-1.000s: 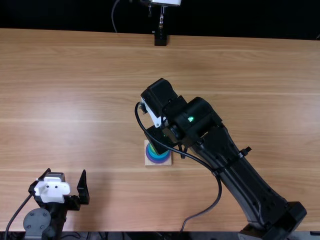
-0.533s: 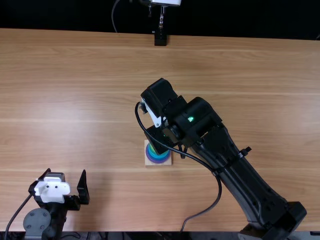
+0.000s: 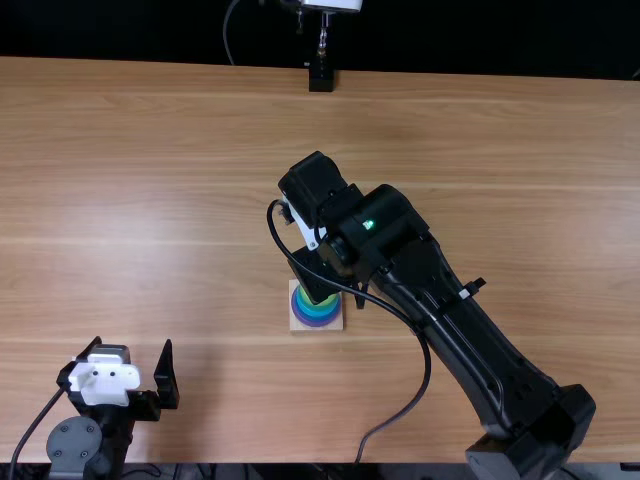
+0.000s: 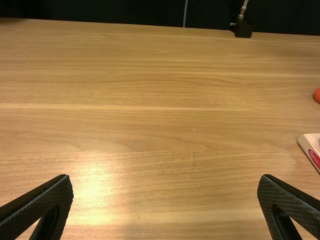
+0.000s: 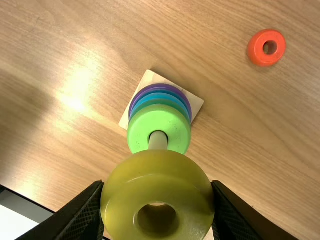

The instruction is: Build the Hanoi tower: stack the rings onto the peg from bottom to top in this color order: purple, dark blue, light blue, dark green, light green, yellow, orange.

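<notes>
Base [image 4: 306, 142] and orange ring [image 4: 317, 95], cut by left wrist view's edge

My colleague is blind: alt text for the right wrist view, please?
The right gripper holds a yellow ring, hiding the tip of a pale round peg. A light green ring tops its stack; a small orange ring lies apart on the wooden table.

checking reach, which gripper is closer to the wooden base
Right. The right gripper holds the yellow ring above the base; the left gripper is well to the base's left.
</notes>
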Motion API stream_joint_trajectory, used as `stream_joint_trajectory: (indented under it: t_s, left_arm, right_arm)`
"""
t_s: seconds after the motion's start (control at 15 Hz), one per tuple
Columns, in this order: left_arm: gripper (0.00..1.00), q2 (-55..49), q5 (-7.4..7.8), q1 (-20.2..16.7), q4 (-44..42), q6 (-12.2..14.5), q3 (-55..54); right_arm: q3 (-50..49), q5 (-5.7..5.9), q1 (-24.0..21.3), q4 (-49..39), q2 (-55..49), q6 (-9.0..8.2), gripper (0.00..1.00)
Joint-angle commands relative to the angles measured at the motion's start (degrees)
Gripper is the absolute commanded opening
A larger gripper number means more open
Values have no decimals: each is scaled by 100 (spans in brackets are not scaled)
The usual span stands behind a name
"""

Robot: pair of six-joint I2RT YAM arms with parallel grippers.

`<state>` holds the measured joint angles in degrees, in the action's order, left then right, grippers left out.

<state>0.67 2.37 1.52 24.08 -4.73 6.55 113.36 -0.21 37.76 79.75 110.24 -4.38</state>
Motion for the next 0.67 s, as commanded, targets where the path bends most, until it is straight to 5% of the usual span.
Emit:
stream_joint_trajectory:
  t_s: [0.0,0.07,0.13,0.27,0.6]
  left_arm:
    - [100,-67,79,59,461,9,-655]
    - [100,-67,79,59,461,9,-655]
    - [100,-67,79,59,461,9,-655]
    - [100,-67,79,59,461,9,-655]
    - [100,-67,90,59,461,9,-655]
  right_arm:
    - [107,-11,-40,16,16,-5,0]
    - [107,-11,-40,16,16,-5,0]
    - [90,0,-40,16,16,-5,14]
    - [72,31,-23,68,16,27,100]
    - [55,0,-14,-16,-2,-5,100]
